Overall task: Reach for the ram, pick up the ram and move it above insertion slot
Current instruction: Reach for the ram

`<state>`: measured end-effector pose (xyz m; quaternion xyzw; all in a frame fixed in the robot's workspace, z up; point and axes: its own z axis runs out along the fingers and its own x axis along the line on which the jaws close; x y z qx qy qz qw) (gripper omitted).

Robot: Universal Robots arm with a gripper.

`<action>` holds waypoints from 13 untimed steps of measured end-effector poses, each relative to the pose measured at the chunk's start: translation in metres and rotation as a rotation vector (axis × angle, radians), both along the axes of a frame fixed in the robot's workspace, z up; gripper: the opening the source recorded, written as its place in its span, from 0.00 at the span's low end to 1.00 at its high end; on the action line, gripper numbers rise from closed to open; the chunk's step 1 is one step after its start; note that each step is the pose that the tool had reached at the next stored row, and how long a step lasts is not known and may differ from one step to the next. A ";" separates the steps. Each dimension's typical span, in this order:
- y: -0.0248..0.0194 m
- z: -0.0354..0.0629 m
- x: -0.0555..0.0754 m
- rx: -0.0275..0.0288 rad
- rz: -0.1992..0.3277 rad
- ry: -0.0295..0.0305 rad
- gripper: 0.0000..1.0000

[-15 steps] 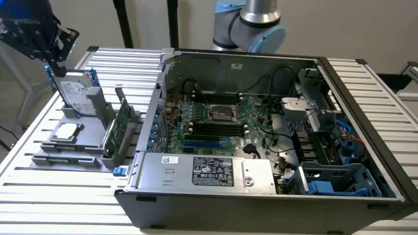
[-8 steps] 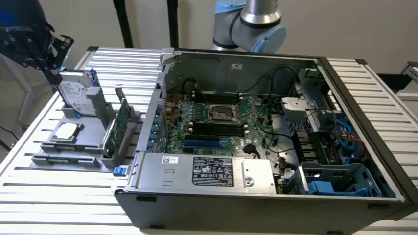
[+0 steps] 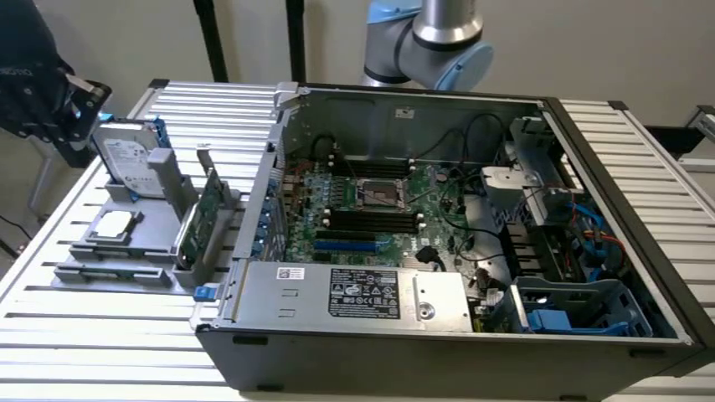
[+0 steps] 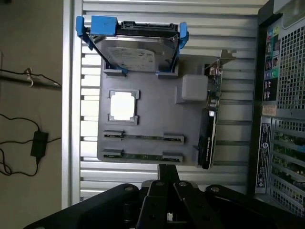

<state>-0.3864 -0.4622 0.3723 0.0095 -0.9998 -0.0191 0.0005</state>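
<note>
Two rams lie side by side in grey holders on the grey fixture tray [image 4: 152,112]; the nearer ram [image 4: 143,156] is a thin green stick, and the other ram [image 4: 143,137] is parallel just beyond it. My gripper [image 4: 167,172] hangs above the tray's edge, high above the nearer ram and apart from it, holding nothing. In the exterior view the dark end of my arm [image 3: 39,84] is high over the tray [image 3: 134,226] at that view's left. The insertion slots [image 3: 369,219] are parallel black sockets on the motherboard inside the open case.
On the tray stand a hard drive in a blue bracket [image 4: 136,45], a square chip [image 4: 123,106] and a taller green card with a metal bracket [image 4: 212,109]. A short blue slot [image 3: 347,245] lies beside the black sockets. The case wall [image 3: 263,209] separates tray and motherboard.
</note>
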 end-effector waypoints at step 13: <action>-0.0234 -0.0019 0.000 0.0000 0.000 0.0000 0.11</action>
